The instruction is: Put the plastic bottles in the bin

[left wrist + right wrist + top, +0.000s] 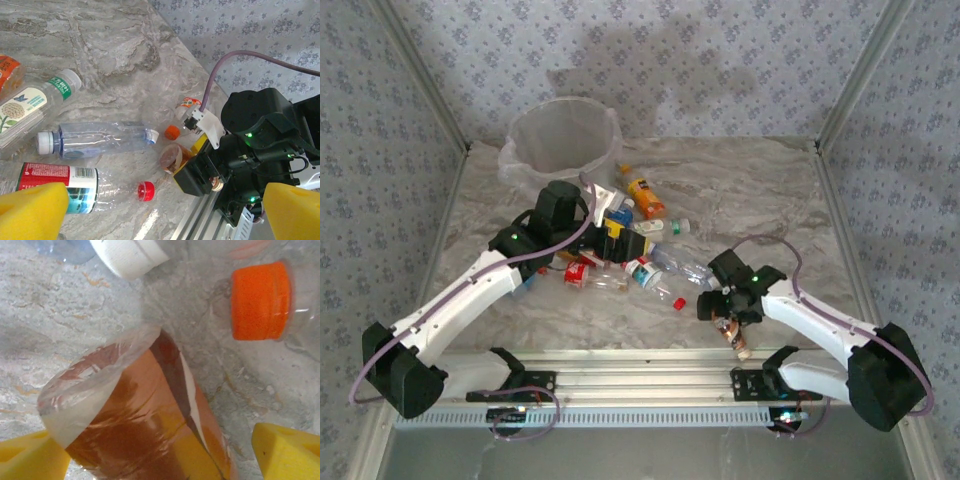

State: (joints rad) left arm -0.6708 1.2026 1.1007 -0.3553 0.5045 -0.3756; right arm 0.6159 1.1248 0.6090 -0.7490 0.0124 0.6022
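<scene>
Here, your right gripper [160, 455] stands spread astride the orange bottle [145, 410], its pads not yet closed on it. Expect thin, slick, crinkly plastic, probably light and easily dented, so grip mid-barrel, gently. An orange cap [260, 300] lies just beyond the fingertips. Your left gripper [160, 210] hangs spread, empty. The bin [535, 150] sits beyond it.

Grey marbled surface [770, 200]: one tall round translucent whitish plastic bin [560, 165]; small clear and orange plastic bottles [672, 262] lying just beside bin.
</scene>
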